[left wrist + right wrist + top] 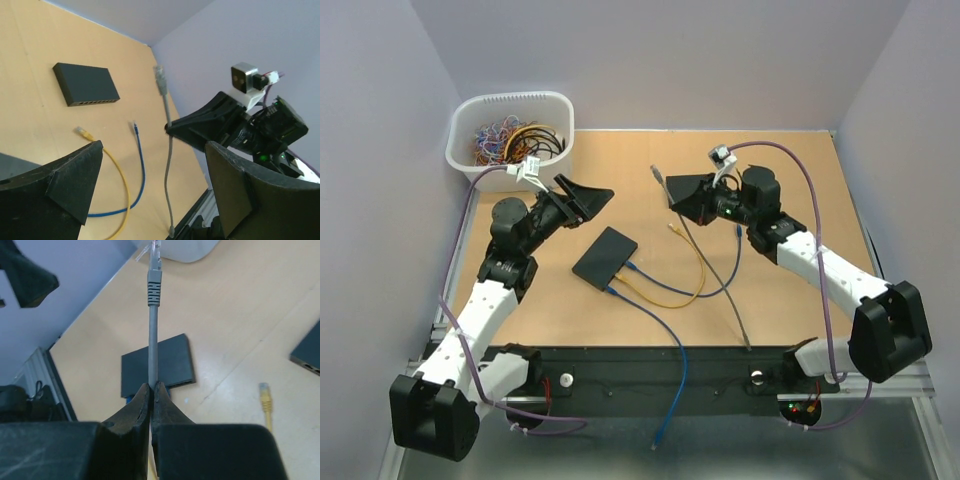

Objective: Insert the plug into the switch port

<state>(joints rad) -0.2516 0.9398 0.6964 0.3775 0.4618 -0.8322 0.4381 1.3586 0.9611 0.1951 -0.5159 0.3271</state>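
Plug [657, 171], grey with a clear tip, is held up off the table, right of centre. From the left: a white bin [510, 103] of wires; my left gripper [592, 206], wide open and empty; the black switch [605, 257] flat on the tan table [790, 190], with blue cables [655, 290] at its edge and a yellow cable [692, 275] near; my right gripper [672, 198], pinched on the grey cable [715, 265].
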